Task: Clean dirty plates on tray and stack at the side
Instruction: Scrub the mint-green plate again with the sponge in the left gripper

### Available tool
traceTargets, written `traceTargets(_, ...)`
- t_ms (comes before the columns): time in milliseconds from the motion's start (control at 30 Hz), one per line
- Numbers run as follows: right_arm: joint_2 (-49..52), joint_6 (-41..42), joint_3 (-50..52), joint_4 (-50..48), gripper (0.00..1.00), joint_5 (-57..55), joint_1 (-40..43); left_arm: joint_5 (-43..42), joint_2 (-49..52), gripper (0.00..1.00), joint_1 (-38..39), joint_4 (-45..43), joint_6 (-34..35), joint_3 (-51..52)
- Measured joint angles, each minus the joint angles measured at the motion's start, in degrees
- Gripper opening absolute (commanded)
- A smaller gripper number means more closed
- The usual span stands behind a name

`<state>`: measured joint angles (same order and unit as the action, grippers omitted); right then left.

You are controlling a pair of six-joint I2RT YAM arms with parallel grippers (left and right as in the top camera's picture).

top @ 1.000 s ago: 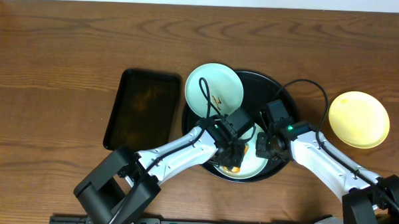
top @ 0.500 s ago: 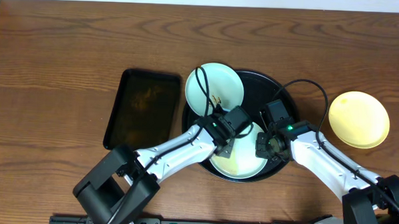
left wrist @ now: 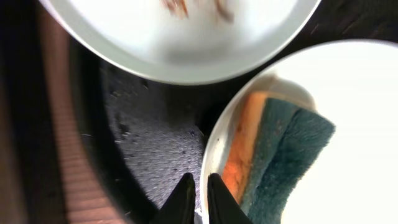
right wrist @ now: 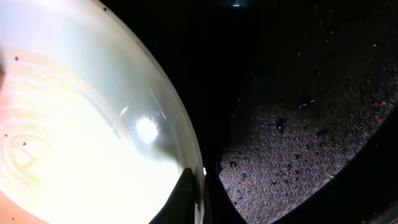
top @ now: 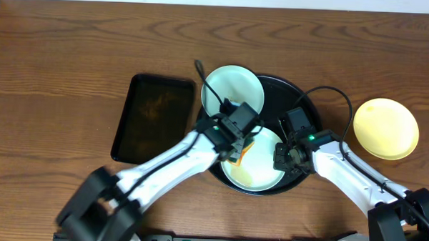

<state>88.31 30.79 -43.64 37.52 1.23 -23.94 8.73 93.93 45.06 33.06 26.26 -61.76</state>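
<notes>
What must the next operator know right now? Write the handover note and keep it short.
Grippers: the left gripper is shut, tips at the rim of the near plate, beside the sponge lying on that plate. The right gripper is shut on the same plate's rim.
Things: the near plate sits in the tray. The far plate overlaps the tray's upper-left rim and shows brown smears. The yellow plate is on the table to the right and looks clean.
Done: yellow plate out.
Left: finish near plate, wipe far plate, stack both on yellow.

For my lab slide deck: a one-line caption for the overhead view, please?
Right gripper pinches the near plate in the tray; sponge lies on it, left gripper beside.
</notes>
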Motion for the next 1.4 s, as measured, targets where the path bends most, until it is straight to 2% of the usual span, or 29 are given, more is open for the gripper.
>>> traceTargets(300,0.0,0.0,0.0,0.0,0.01,0.0,0.0,-1.1,-9.5,0.14,-6.3,3.7,-0.7,-0.2)
traceTargets(400,0.0,0.0,0.0,0.0,0.01,0.0,0.0,-4.7,-9.7,0.27,-9.6,3.4,-2.3,-0.2)
traceTargets(467,0.0,0.0,0.0,0.0,0.01,0.0,0.0,-7.7,-9.5,0.3,-10.3,2.8,-3.4,-0.2)
traceTargets(567,0.0,0.0,0.0,0.0,0.01,0.0,0.0,-13.3,-8.1,0.36,-9.9,1.7,-5.9,-0.3)
traceTargets(967,0.0,0.0,0.0,0.0,0.01,0.0,0.0,-27.1,5.2,0.44,-8.0,-2.7,-9.8,-0.3)
traceTargets(1400,0.0,0.0,0.0,0.0,0.01,0.0,0.0,-29.5,8.4,0.45,-7.6,-3.4,-9.9,-0.3)
